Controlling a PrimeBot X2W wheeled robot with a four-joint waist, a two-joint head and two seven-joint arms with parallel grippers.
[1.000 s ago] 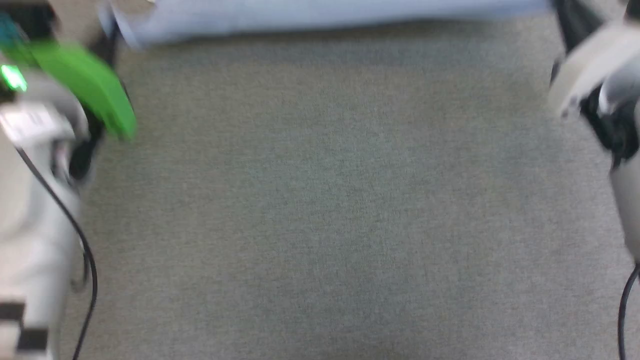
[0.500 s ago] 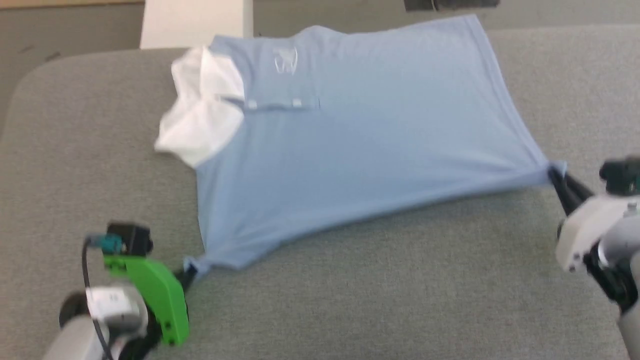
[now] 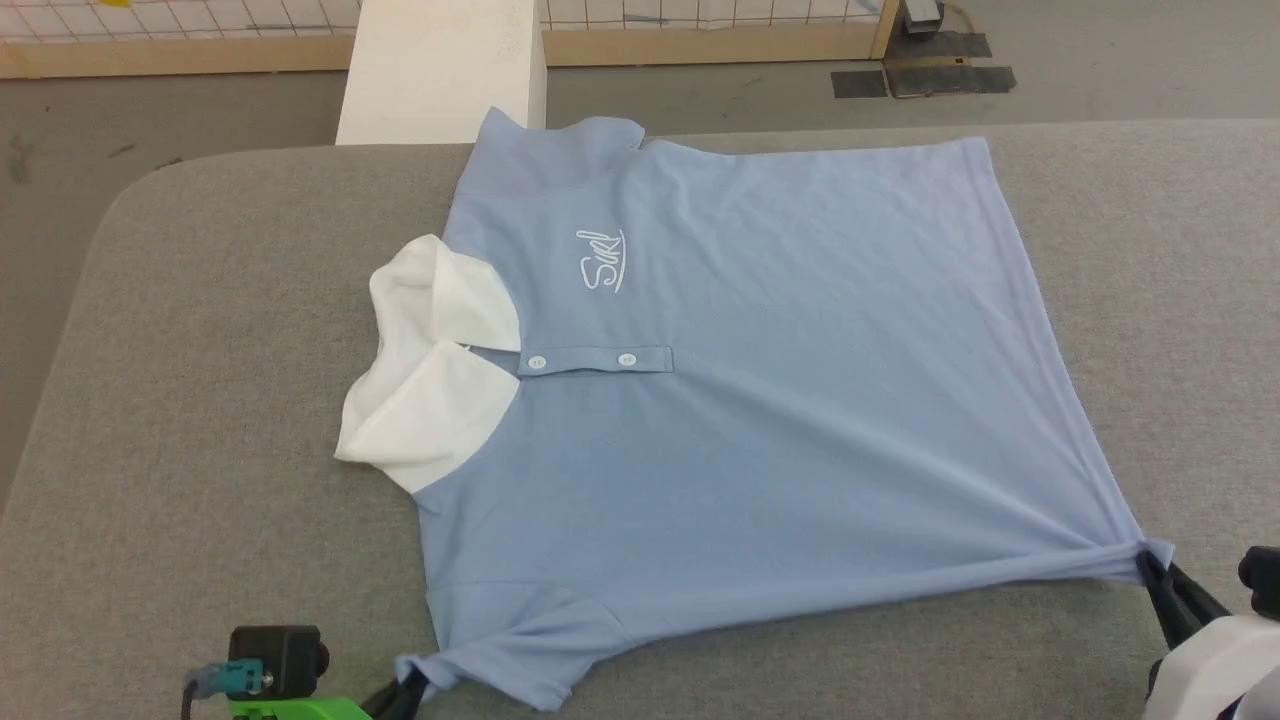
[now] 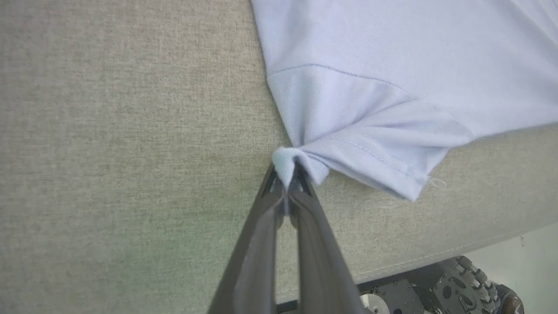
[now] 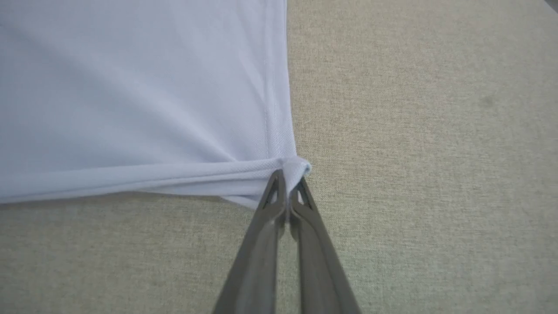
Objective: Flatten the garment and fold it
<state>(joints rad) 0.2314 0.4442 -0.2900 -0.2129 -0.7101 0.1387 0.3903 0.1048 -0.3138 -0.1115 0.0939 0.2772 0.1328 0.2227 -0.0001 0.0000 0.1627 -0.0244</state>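
The garment, a light blue shirt with a white collar, a two-button placket and a white script logo, lies spread on the grey padded table, collar to the left. My left gripper is shut on the near sleeve's edge. Its bunched cloth sticks up between the dark fingers. At the lower right my right gripper is shut on the near hem corner, and creases fan out from there across the cloth. The far sleeve is folded at the table's far edge.
A white block stands behind the table, beyond it a wooden rail and grey floor. The table's rounded left corner is bare. In the left wrist view the table's near edge and a wheeled base show below.
The head camera has tilted up, so the whole shirt now shows. Both grippers stay shut on their corners, and the shirt lies flatter and more stretched between them.
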